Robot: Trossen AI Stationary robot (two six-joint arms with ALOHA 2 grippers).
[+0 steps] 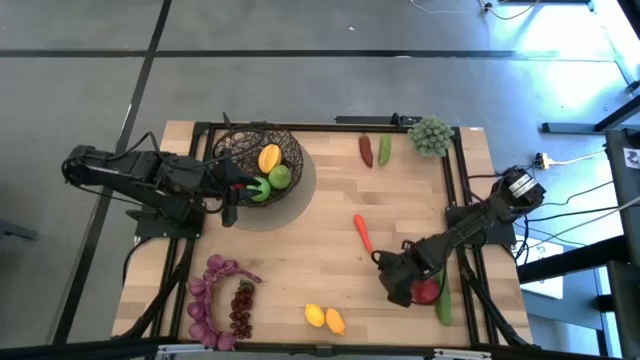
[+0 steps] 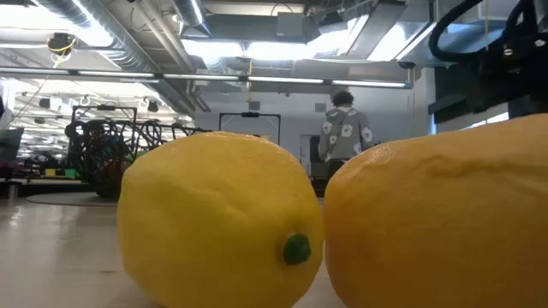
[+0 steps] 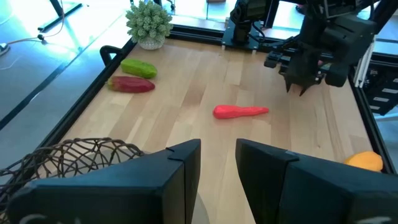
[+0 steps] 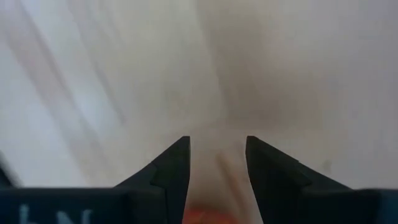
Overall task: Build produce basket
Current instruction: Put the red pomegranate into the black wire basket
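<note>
Red pomegranate (image 1: 427,291) sits under my right gripper (image 1: 397,281) at 4 o'clock, fingers narrow, seemingly around it; shallow bite risks slipping. Left gripper (image 1: 232,190) narrow, empty, beside basket (image 1: 232,147).

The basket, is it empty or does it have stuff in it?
Not empty. The basket holds a mango and a green apple, seen from above through its wire mesh.

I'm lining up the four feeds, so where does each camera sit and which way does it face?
High: above, straight down; basket, both arms.
Low: table height, level past two lemons to the room; a person stands beyond.
Left wrist: past the left gripper towards the carrot and right arm.
Right wrist: close down at wood, right gripper.
Shared: the carrot, high and left wrist.
</note>
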